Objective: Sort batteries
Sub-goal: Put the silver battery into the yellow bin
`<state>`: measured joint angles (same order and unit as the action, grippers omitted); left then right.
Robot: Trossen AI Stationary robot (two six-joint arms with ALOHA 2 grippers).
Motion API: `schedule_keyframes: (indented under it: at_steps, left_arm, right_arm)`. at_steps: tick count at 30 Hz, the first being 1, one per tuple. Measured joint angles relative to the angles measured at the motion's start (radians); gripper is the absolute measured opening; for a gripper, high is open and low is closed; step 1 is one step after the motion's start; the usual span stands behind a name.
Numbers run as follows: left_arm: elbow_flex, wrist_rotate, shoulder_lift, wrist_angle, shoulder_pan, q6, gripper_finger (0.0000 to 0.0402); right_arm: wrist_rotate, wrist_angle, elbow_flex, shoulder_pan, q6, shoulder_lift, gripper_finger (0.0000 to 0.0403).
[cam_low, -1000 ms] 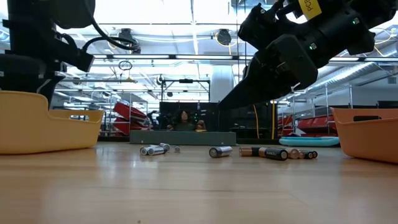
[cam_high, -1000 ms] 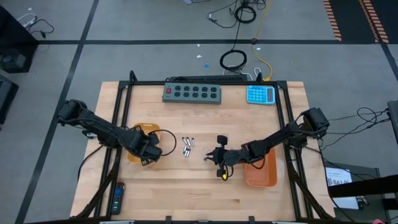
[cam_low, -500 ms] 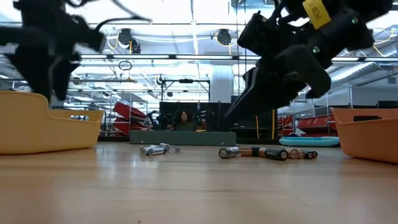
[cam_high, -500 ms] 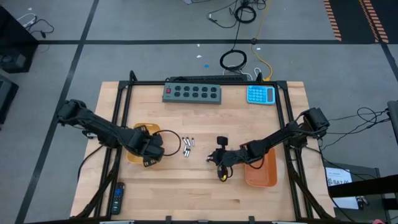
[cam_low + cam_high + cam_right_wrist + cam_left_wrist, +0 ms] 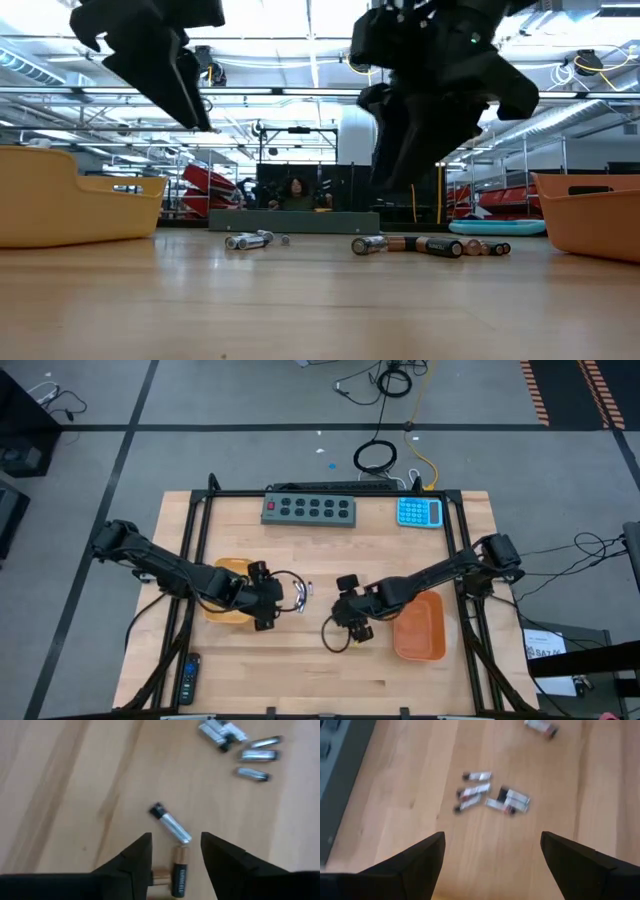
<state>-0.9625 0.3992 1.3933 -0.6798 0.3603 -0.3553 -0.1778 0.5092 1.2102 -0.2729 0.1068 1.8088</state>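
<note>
Several small silvery batteries (image 5: 303, 592) lie in a loose cluster on the wooden table between my two grippers; the cluster also shows in the left wrist view (image 5: 490, 795) and the right wrist view (image 5: 235, 740). A silvery cell (image 5: 170, 825) and a black-and-copper cell (image 5: 179, 875) lie just ahead of my right gripper (image 5: 175, 855), which is open above the table, its fingers standing on either side of the black-and-copper cell without touching it. My left gripper (image 5: 492, 855) is open wide and empty, beside the yellow tray (image 5: 225, 605), pointing at the cluster.
An orange tray (image 5: 420, 628) stands to the right of my right gripper. A grey power strip (image 5: 308, 510) and a blue calculator (image 5: 419, 512) lie at the far edge. A black remote (image 5: 189, 677) lies at the near left. In the low view, batteries (image 5: 400, 244) lie in a row on the table.
My left gripper has gone from over the yellow tray toward the table's right, up to the battery cluster. My right gripper has stayed in about the same place but has turned about.
</note>
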Motion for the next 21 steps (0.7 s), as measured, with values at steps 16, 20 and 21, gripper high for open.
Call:
schedule_keyframes:
  at_steps: [16,20,21]
  left_arm:
    - [0.004,-0.066,0.0,0.043,-0.017,-0.026,0.0335]
    - [0.016,-0.068,0.0,0.047,-0.02,-0.03,0.0335]
    - [0.019,-0.067,0.0,0.049,-0.02,-0.03,0.0335]
  right_arm:
    - [0.054,0.192,0.189,0.032,0.154,0.213,0.0129]
    - [0.05,0.178,0.189,0.041,0.17,0.218,0.0129]
    - [0.051,0.173,0.189,0.043,0.171,0.218,0.0129]
